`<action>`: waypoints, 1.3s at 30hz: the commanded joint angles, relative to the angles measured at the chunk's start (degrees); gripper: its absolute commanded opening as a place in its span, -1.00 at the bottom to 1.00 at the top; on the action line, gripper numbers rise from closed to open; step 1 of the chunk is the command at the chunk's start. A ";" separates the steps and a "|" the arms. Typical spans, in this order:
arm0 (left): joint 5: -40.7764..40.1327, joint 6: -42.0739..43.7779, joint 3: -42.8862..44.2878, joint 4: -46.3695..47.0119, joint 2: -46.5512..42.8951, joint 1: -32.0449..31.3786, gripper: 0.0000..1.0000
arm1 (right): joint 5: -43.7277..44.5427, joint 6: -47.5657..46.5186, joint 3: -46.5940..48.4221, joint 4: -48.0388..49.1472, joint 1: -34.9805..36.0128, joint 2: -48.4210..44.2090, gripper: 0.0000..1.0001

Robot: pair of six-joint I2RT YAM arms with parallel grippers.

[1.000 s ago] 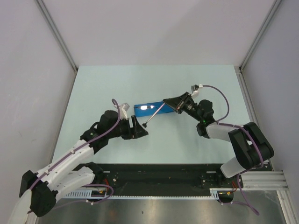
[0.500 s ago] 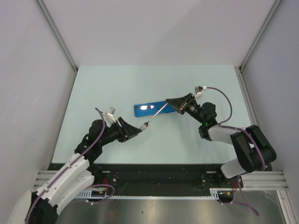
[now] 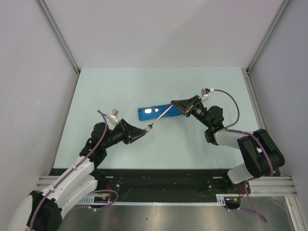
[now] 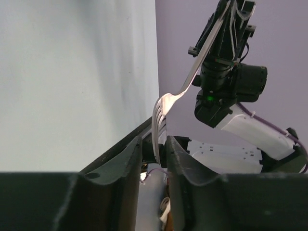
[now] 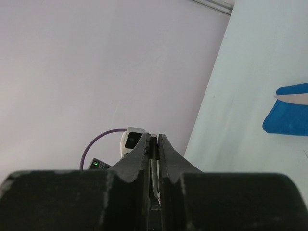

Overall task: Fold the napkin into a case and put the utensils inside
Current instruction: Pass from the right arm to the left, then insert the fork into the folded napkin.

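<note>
The napkin lies folded into a narrow royal-blue case (image 3: 155, 112) (image 5: 288, 111) at mid-table, with a shiny utensil (image 3: 151, 110) (image 5: 294, 97) showing in it. A silver fork (image 3: 159, 118) (image 4: 182, 88) hangs in the air, slanting from the case down to the left. My right gripper (image 3: 174, 105) (image 5: 153, 142) is shut on the fork's handle end. My left gripper (image 3: 142, 131) (image 4: 154, 145) is at the tines. Its jaws stand narrowly apart on either side of them, with a small gap still showing.
The pale green table (image 3: 120, 91) is bounded by grey walls with metal rails at the left (image 3: 57, 36) and right (image 3: 267, 43). In the left wrist view, the right arm (image 4: 226, 91) sits just behind the fork.
My left arm pulled back and turned its gripper onto the fork's tines, and its jaws have narrowed around them. The right gripper shifted slightly right with the fork and then stayed still.
</note>
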 commanded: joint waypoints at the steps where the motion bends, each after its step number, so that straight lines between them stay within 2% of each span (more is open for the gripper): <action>1: 1.35 -1.36 1.29 4.62 1.68 0.41 -0.52 | 1.69 0.65 0.33 5.30 0.73 -0.24 -0.97; 2: 1.52 -0.31 1.73 4.54 2.47 0.41 -0.75 | 1.95 0.56 0.07 5.30 0.82 -0.24 -0.95; 4: 2.31 1.27 4.28 3.14 5.35 0.41 -0.93 | 1.87 0.47 0.06 5.21 0.65 -0.07 -0.85; 5: 2.92 4.85 5.59 1.39 6.50 1.02 -1.00 | 1.26 0.12 0.50 4.78 0.03 0.89 -0.57; 7: 5.55 12.14 12.08 -8.14 9.40 3.47 -1.00 | -2.78 -1.02 1.47 0.94 -1.98 1.51 -0.41; 8: 7.31 20.80 17.15 -12.64 13.07 7.58 -1.00 | -3.93 -3.55 2.34 -1.79 -5.04 1.60 -0.12; 9: 10.11 25.06 19.55 -16.86 15.46 10.05 -1.00 | -7.24 -6.01 4.09 -6.08 -6.37 1.78 0.06; 10: 16.23 32.50 21.49 -21.08 17.48 14.60 -1.00 | -8.93 -8.99 6.28 -18.48 -7.78 2.13 0.28; 11: 19.16 37.01 25.95 -23.73 21.68 16.48 -1.00 | -9.99 -12.85 11.18 -25.04 -9.53 2.39 0.98; 12: 20.06 41.93 28.78 -32.11 23.90 17.97 -1.00 | -11.05 -20.89 13.92 -37.03 -10.07 3.44 0.99; 13: 19.55 52.68 31.76 -36.81 26.09 20.51 -1.00 | -11.06 -25.93 16.74 -43.59 -10.51 4.15 1.00; 14: 16.84 56.53 36.75 -40.68 30.81 20.88 -1.00 | -9.23 -29.73 21.55 -49.05 -11.30 4.76 0.99; 15: 12.99 58.31 38.54 -44.81 32.52 21.06 -1.00 | -7.99 -36.11 23.16 -56.15 -11.57 5.64 0.99; 17: 13.21 60.08 40.05 -43.99 36.29 21.59 -1.00 | -5.88 -41.08 27.20 -62.34 -12.71 7.83 1.00; 18: 13.47 59.56 39.62 -41.10 37.09 22.03 -1.00 | -5.70 -45.02 31.40 -68.38 -12.98 10.80 0.99; 21: 14.36 61.22 40.05 -41.24 39.64 23.26 -1.00 | -3.68 -50.66 38.44 -77.01 -14.12 16.52 0.53; 22: 13.83 62.79 41.10 -42.21 40.26 23.44 -1.00 | -3.50 -51.46 39.52 -77.66 -14.38 17.59 0.16; 25: 12.08 62.72 41.11 -43.27 40.79 23.96 -1.00 | -3.23 -51.82 40.84 -77.67 -15.44 20.67 -0.41; 27: 9.35 63.07 41.29 -44.85 42.28 23.96 -1.00 | -2.45 -52.26 41.89 -77.23 -15.70 21.81 -0.52; 28: 9.17 62.90 41.55 -44.94 42.81 25.44 -1.00 | -2.70 -52.96 42.34 -77.23 -15.70 23.30 -0.60; 30: 9.17 61.67 41.38 -43.37 44.30 25.55 -1.00 | -2.88 -53.14 43.04 -77.05 -15.79 24.54 -0.64; 31: 9.34 61.49 41.72 -43.01 44.74 25.55 -1.00 | -3.23 -53.58 43.57 -77.05 -15.88 25.50 -0.74; 36: 9.25 62.36 45.50 -42.31 49.14 25.63 -1.00 | -3.50 -54.02 43.92 -76.61 -16.14 26.83 -0.97; 39: 9.87 62.54 47.70 -41.70 53.00 25.72 -1.00 | -4.20 -54.11 43.92 -76.17 -16.23 27.09 -1.00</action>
